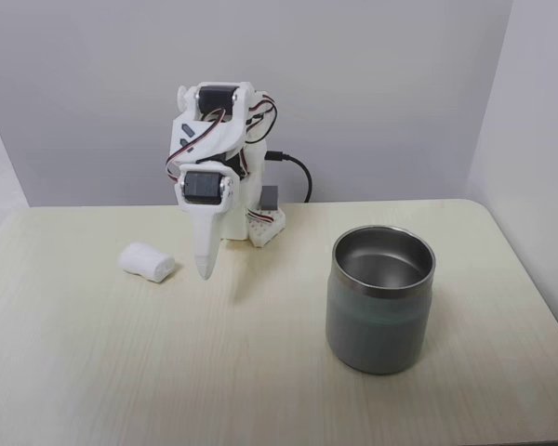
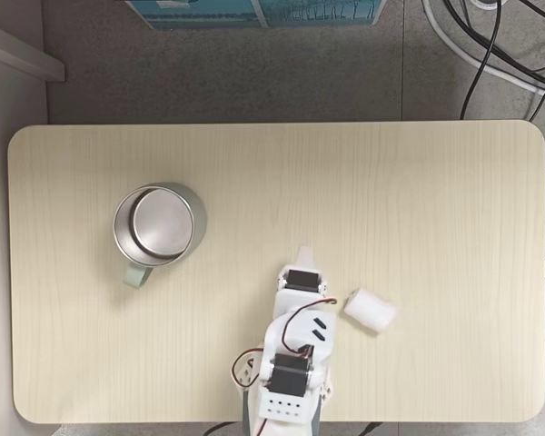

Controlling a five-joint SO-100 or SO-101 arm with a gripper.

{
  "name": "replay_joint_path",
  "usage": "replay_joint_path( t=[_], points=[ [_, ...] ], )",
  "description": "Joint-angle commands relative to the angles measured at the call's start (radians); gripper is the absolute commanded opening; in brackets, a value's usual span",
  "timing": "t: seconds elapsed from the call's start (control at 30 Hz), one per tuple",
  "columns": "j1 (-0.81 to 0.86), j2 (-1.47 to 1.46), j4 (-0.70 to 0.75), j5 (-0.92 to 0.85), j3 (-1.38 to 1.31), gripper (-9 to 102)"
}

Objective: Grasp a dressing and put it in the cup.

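Tabletop [image 1: 93,372] — dressing [image 1: 148,262] lies just beside the closed, empty tool [image 1: 203,269].

Arm folded, claw [image 1: 204,269] closed, pointing down.

Pale wood-grain table [image 2: 436,182] with rounded corners, set on a grey floor [image 2: 254,73]. Plain grey-white wall [image 1: 372,84] behind, meeting a side wall at right. Black and white cables [image 2: 490,54] trailing across the floor; teal box [image 2: 254,11] at the top edge.
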Motion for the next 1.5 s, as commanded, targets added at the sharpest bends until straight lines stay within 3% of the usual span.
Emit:
replay_joint_path(
  t=[0.0, 0.73, 1.0, 1.33, 1.47],
  points=[
    [-0.049, 0.0, -0.023, -0.06, -0.002, 0],
    [-0.006, 0.0, -0.026, -0.058, 0.028, 0],
    [0.107, 0.041, 0.112, -0.094, 0.345, 0],
    [0.414, 0.649, 0.383, -0.187, 0.956, 13],
    [0.543, 0.819, 0.456, -0.284, 1.074, 21]
  ],
)
